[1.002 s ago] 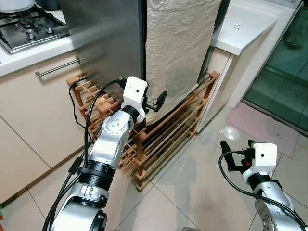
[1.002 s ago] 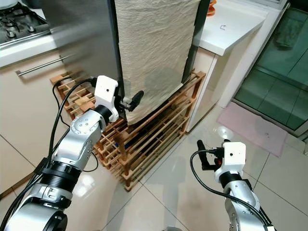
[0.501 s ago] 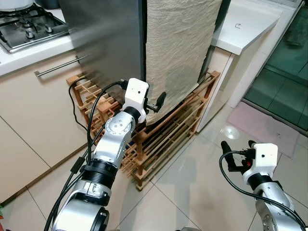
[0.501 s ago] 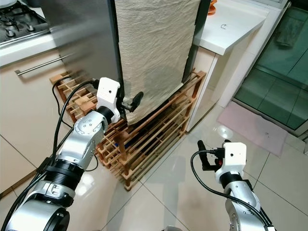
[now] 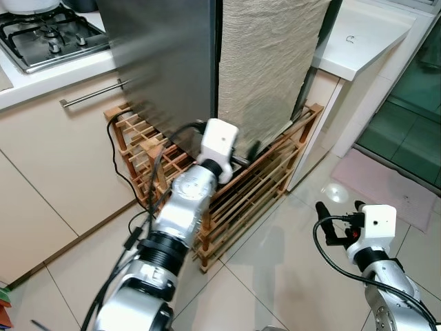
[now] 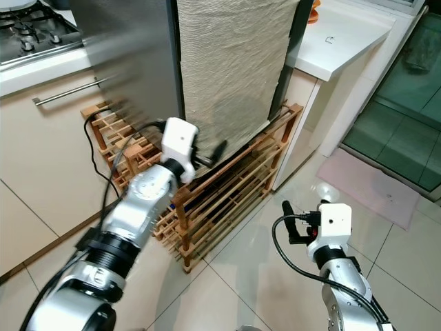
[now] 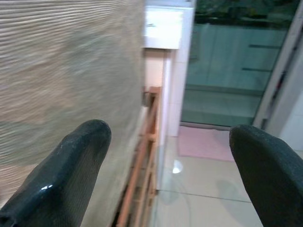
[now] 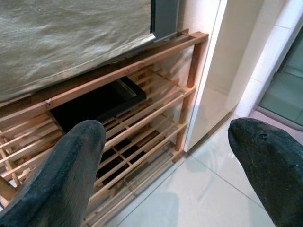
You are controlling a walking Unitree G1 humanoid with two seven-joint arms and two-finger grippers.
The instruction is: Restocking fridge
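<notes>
The fridge (image 5: 165,55) stands with its steel side toward the robot, and a wrinkled beige cloth (image 5: 269,62) hangs down over its front. The fridge rests on a low wooden rack (image 5: 248,193) of slatted shelves that sits on the tiled floor (image 5: 275,276). In the right wrist view a flat black object (image 8: 102,101) lies on an upper shelf of the rack, under the bottom edge of the cloth; what it is cannot be made out. A lower shelf also holds something black.

The left gripper (image 5: 247,153) is raised at the lower edge of the cloth, just above the top rail of the rack. Its fingers (image 7: 71,165) are spread wide apart and hold nothing; the cloth lies close beside one of them.

The right gripper (image 5: 324,221) hangs low over the floor, well apart from the rack and to its right. Its fingers (image 8: 71,165) are also spread wide and empty, pointing toward the rack's end post.

To the left of the fridge a cabinet with a bar handle (image 5: 93,93) carries a gas stove (image 5: 48,34). A black cable (image 5: 120,158) runs down the rack's left side. On the right a white table (image 5: 365,38) ends near a pink mat (image 5: 393,193) by a glass door.
</notes>
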